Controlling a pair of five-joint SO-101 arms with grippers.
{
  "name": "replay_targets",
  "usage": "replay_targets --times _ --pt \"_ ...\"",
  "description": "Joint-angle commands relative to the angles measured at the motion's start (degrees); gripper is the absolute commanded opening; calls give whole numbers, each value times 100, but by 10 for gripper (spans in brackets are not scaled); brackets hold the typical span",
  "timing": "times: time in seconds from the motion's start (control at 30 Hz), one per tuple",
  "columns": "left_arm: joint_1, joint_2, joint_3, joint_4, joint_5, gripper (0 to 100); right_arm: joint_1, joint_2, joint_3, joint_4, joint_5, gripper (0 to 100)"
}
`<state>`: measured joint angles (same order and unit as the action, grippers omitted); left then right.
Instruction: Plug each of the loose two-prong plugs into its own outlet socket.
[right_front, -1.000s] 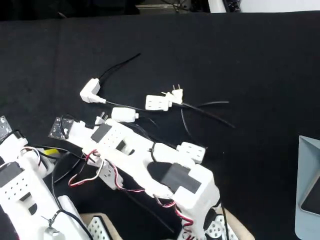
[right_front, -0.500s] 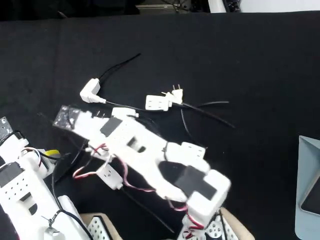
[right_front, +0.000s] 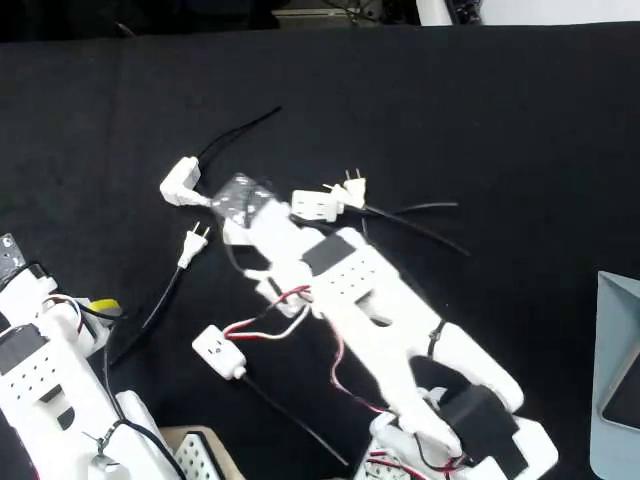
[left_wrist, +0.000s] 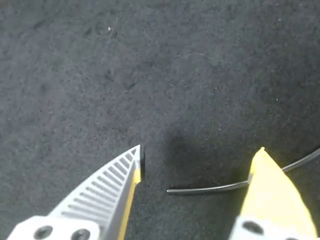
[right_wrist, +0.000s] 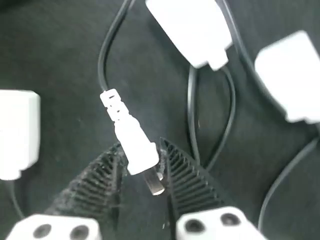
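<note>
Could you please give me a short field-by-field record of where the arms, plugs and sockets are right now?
right pincer: shut on a white plug, prongs toward the wrist
left pincer: open over the black cloth, black cable end between its tips
loose plug: flat on the cloth, untouched
angled plug: on the cloth, plugged into a socket
lower socket: on the cloth, nothing plugged in

right end effector (right_front: 238, 198) between angled plug (right_front: 180, 183) and socket (right_front: 314, 205) | loose plug (right_front: 190, 246) near
</note>
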<state>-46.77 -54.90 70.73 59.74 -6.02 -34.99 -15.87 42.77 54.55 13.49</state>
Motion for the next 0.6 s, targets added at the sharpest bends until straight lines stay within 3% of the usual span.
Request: replay_targets --times 0.0,0.23,0.57 --pt "-22 -79 13 -281 62 336 299 -251 198 -9 -369 24" --pt "-40 -79 22 -316 62 336 62 -251 673 -9 -932 158" --pt "-40 -79 31 -299 44 336 -273 -189 286 18 -905 163"
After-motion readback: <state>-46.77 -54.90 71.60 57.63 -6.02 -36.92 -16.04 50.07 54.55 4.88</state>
